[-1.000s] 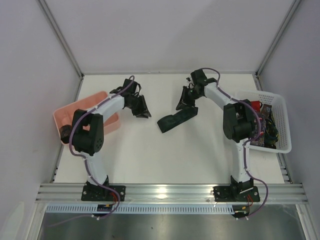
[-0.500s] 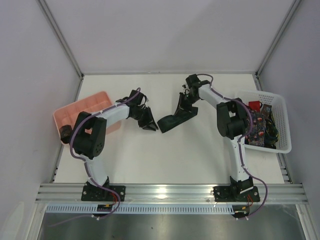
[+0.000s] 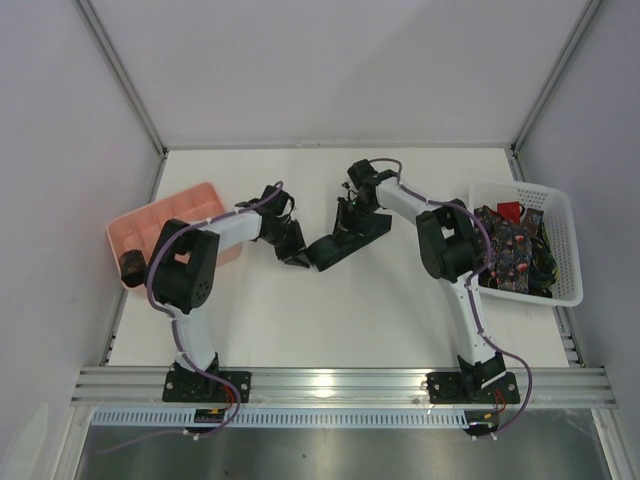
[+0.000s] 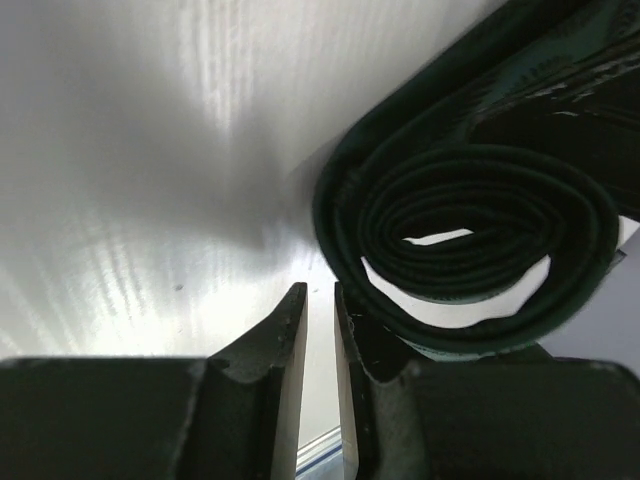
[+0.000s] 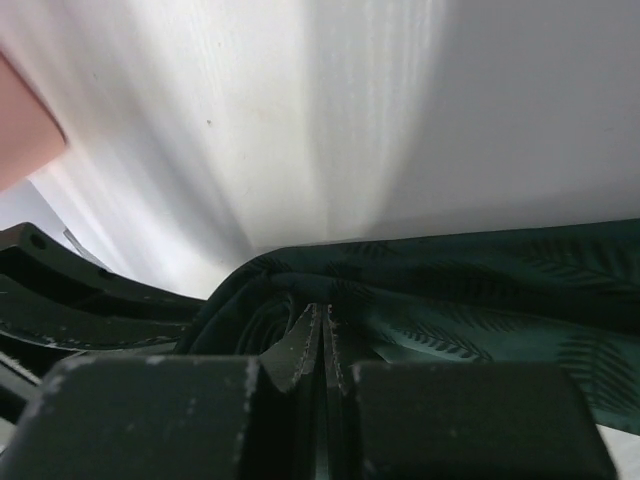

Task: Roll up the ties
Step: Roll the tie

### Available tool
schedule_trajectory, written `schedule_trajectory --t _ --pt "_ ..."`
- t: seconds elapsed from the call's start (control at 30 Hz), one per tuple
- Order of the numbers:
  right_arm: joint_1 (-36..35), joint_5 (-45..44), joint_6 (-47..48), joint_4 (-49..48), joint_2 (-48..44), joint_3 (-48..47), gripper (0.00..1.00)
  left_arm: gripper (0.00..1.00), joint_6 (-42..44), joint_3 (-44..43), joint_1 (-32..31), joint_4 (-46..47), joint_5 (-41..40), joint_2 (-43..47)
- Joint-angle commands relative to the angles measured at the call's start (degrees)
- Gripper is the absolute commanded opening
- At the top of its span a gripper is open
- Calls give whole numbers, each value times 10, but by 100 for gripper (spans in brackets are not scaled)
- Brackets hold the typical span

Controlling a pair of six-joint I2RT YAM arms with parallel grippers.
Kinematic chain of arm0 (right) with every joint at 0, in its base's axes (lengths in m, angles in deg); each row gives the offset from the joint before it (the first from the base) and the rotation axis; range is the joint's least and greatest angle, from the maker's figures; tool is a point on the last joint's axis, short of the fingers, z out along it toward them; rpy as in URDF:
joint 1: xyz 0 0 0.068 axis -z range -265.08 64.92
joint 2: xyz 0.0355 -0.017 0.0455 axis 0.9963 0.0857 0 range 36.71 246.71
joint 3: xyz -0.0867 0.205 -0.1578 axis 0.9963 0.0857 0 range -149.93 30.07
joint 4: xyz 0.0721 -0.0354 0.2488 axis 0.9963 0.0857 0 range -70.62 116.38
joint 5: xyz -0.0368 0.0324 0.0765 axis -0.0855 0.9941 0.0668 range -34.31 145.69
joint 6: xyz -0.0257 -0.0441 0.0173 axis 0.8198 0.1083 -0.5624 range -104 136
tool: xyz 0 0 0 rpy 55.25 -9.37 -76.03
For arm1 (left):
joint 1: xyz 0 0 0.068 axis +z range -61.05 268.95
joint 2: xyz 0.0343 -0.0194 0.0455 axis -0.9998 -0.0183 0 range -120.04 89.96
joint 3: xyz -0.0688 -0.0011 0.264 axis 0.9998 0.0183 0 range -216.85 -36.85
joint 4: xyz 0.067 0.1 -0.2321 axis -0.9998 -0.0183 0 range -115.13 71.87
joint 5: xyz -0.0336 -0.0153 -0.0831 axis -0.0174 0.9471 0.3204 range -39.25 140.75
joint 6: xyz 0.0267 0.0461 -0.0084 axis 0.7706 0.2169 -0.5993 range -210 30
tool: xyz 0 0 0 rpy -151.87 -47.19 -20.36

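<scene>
Tie (image 3: pixel 350 238) sits mid-table (image 3: pixel 330 320), part-rolled: loose coil (image 4: pixel 470 235) at its left end, tail running right. Right claw (image 5: pixel 322 325) is pinched shut on the fabric. Left claw (image 4: pixel 318 300) is narrow and empty, just beside the coil. I'd hold the tail taut and nip the coil's core before turning, else it slackens. No readable writing.

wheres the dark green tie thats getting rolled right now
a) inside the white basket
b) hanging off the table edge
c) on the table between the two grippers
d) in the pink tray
c: the dark green tie lies on the table, with the left gripper at its coiled end and the right gripper shut on it, well apart from the white basket and the pink tray.
</scene>
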Motion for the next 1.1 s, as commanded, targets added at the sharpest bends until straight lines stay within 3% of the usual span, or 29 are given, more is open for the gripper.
schedule_trajectory --t 0.0,0.27,0.37,0.53,0.6,0.73,0.8,1.0,1.07 --pt "0 14 -12 -6 -8 -8 4 22 16 25 3 -22 -26 44" --pt "34 5 7 1 -16 8 5 27 27 35 3 -51 -29 94" --pt "43 -10 28 3 -35 19 10 36 52 16 4 -51 -37 121" --pt "60 -41 20 14 -76 50 31 57 95 -7 16 -9 -8 165" --pt "64 -40 -6 7 -99 82 36 72 129 -32 12 9 -4 163" --pt "69 -18 -47 -43 -146 144 50 84 194 -92 0 -5 -4 123" --pt "76 -14 -66 -57 -168 164 52 100 227 -93 -9 11 -4 122" --pt "121 -4 -65 -53 -185 186 57 100 383 -116 -75 28 -82 114" --pt "134 1 -62 -58 -179 192 56 100 416 -125 -81 39 -60 101"
